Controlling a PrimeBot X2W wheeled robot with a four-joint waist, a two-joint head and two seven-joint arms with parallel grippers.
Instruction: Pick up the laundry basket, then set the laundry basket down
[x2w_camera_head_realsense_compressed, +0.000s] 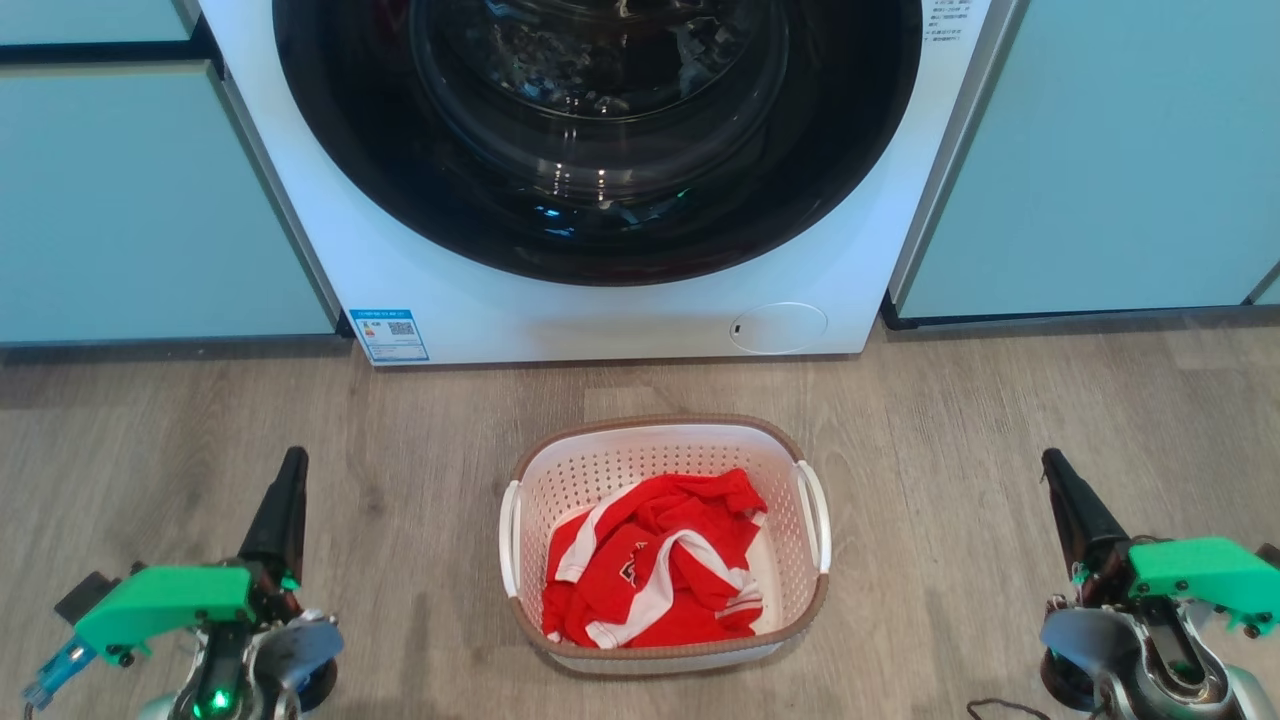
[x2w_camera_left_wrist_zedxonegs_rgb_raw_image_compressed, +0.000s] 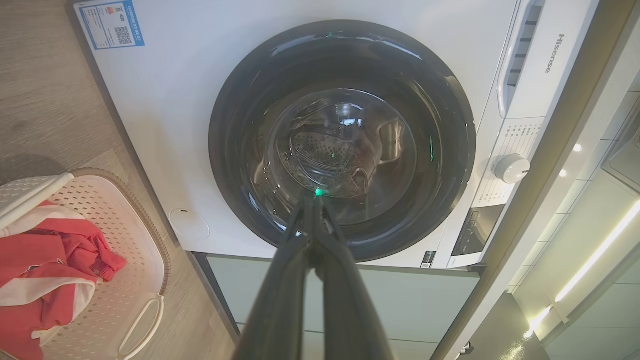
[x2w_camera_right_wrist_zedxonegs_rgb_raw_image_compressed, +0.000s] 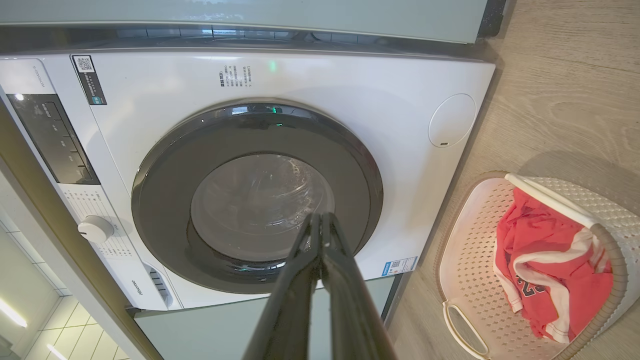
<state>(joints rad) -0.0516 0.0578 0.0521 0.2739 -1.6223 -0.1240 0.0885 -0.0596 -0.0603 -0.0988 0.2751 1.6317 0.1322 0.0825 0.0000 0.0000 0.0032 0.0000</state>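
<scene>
Floor (x2w_camera_head_realsense_compressed: 420, 450) runs open both sides of the laundry basket (x2w_camera_head_realsense_compressed: 640, 455), which sits centre, near the washing machine (x2w_camera_head_realsense_compressed: 450, 300) w/ a floor strip between. Left gripper (x2w_camera_head_realsense_compressed: 296, 458) and right gripper (x2w_camera_head_realsense_compressed: 1050, 460), each w/ fingers pressed together on nothing, flank it well apart. Count: 1 basket, 2 loop handles (x2w_camera_head_realsense_compressed: 510, 540), 1 red-and-white shirt (x2w_camera_head_realsense_compressed: 650, 560) inside.

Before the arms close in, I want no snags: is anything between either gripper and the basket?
Nothing visible. Just floor lies between the left gripper and the basket, and likewise for the right gripper.
</scene>
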